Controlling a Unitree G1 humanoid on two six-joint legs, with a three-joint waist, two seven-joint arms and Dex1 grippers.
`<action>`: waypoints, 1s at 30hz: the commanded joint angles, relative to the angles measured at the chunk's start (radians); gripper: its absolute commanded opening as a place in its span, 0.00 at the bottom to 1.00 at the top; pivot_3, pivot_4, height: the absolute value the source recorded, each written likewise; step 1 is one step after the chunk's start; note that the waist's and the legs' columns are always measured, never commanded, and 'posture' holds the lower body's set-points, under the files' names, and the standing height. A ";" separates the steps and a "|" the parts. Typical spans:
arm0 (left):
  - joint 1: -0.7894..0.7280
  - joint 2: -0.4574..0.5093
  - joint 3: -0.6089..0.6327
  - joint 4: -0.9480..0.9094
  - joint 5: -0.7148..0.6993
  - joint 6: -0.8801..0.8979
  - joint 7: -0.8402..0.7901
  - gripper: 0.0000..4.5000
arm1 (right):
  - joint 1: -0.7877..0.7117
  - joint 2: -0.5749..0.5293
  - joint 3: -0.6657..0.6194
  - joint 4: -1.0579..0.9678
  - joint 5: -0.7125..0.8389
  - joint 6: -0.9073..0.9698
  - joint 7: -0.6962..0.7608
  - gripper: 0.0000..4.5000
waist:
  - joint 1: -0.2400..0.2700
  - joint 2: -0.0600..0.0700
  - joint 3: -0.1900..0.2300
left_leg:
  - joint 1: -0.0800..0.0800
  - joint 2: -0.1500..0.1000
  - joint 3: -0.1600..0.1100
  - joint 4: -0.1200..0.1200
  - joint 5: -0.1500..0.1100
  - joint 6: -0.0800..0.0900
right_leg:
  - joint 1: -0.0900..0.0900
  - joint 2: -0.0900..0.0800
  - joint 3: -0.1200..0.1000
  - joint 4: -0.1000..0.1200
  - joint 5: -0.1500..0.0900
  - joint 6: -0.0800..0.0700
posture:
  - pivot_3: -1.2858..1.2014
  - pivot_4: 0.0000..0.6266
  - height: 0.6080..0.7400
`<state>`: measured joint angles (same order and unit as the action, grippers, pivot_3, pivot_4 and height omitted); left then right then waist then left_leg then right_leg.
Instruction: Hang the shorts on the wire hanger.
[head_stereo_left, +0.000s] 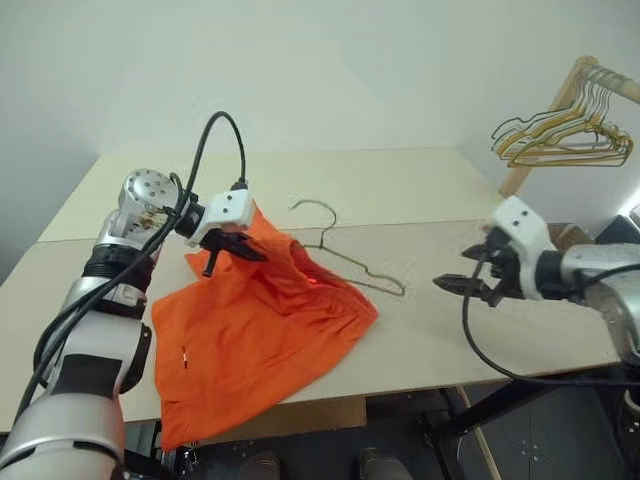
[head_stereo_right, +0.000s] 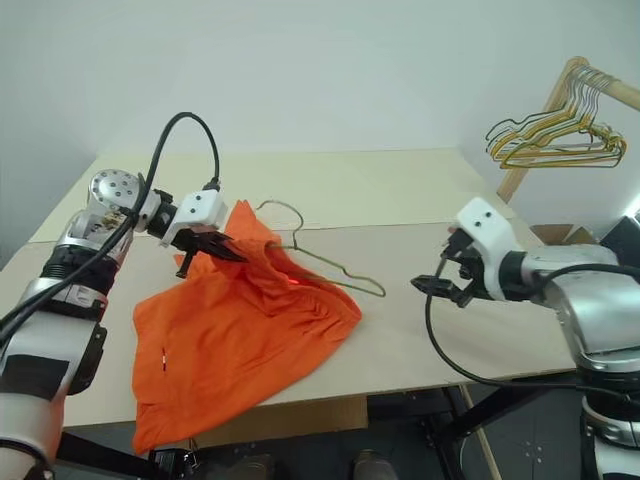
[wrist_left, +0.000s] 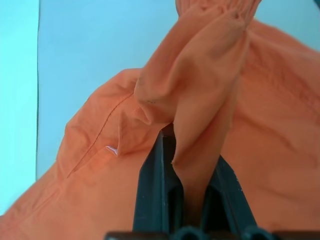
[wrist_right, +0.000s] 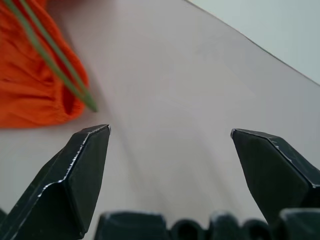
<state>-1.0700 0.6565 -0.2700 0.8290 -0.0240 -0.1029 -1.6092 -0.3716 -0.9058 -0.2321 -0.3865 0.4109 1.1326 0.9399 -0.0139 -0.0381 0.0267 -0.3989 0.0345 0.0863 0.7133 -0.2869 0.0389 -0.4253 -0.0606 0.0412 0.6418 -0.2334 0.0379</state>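
The orange shorts lie crumpled on the table, one end hanging over the front edge. My left gripper is shut on a fold of the shorts and lifts it off the table; the left wrist view shows the fabric pinched between the black fingers. The wire hanger lies flat behind the shorts, one end tucked under or into the cloth and its hook pointing toward the far side. My right gripper hovers open over bare table to the right of the hanger, holding nothing. The right wrist view shows the hanger's tip resting across the waistband.
The pale wooden table is two tops joined by a seam. A wooden rack at the far right carries a bunch of gold and green wire hangers. Bare table surface lies between the shorts and my right gripper.
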 joint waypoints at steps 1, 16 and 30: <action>-0.049 -0.005 0.050 -0.002 -0.031 0.061 0.001 0.00 | 0.065 0.053 -0.219 -0.053 0.144 -0.027 0.044 0.99 | 0.000 0.000 0.000 | 0.000 0.000 -0.001 0.000 0.000 0.000 | 0.000 0.000 0.000 0.000 0.000 0.000 | 0.50 0.00 1.00; -0.080 0.005 0.080 -0.017 -0.061 0.164 -0.005 0.00 | 0.193 0.451 0.121 0.110 0.115 -0.178 -0.215 0.99 | -0.035 0.000 0.000 | 0.006 0.000 -0.002 -0.001 0.000 0.000 | 0.002 0.001 0.003 0.004 0.000 0.000 | 0.51 0.00 1.00; -0.079 0.020 0.070 -0.034 -0.074 0.170 -0.005 0.00 | 0.076 0.623 0.250 0.315 0.106 -0.259 -0.234 0.96 | -0.029 0.001 0.000 | 0.004 0.000 -0.004 0.000 0.000 0.000 | 0.002 0.000 0.002 0.005 -0.001 0.001 | 0.51 0.00 1.00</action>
<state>-1.1227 0.6694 -0.2112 0.8210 -0.0803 0.0693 -1.6111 -0.2735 -0.2888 0.0169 -0.0636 0.5028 0.9049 0.6950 -0.0429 -0.0376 0.0269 -0.3945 0.0341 0.0817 0.7130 -0.2871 0.0392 -0.4237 -0.0603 0.0437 0.6465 -0.2341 0.0388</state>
